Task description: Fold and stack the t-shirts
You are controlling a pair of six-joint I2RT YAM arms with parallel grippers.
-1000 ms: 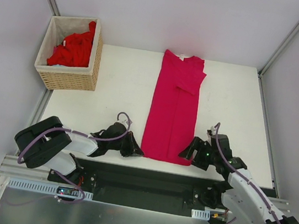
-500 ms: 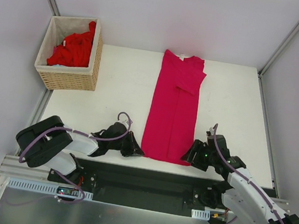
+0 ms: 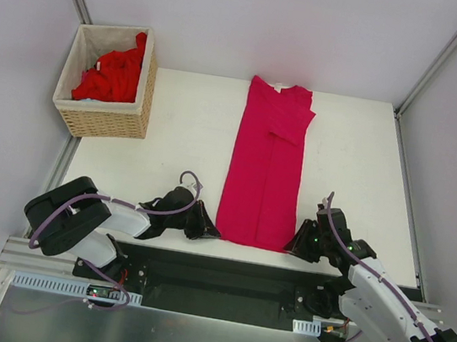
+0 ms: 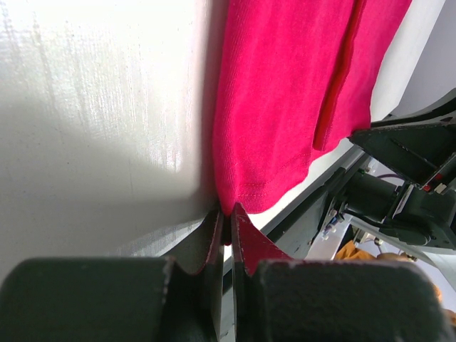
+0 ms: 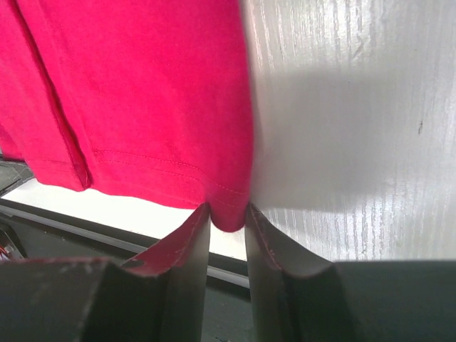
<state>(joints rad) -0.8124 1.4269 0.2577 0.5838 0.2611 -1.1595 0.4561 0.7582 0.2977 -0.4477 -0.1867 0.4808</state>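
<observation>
The pink shirt lies flat down the middle of the table, far edge to near edge. The left gripper is pinched tight on one near corner. The right gripper has a small gap, with the other corner in it. Red shirts sit in the basket by the far left corner.

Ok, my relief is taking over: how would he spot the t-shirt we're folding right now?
Find the white table; down its middle, from far edge to near edge, lies a magenta-crimson t-shirt folded into a long narrow strip. Unlike the brighter red t-shirts crumpled in the wicker basket at the far left, it lies flat, with a white neck label at its far end.
</observation>
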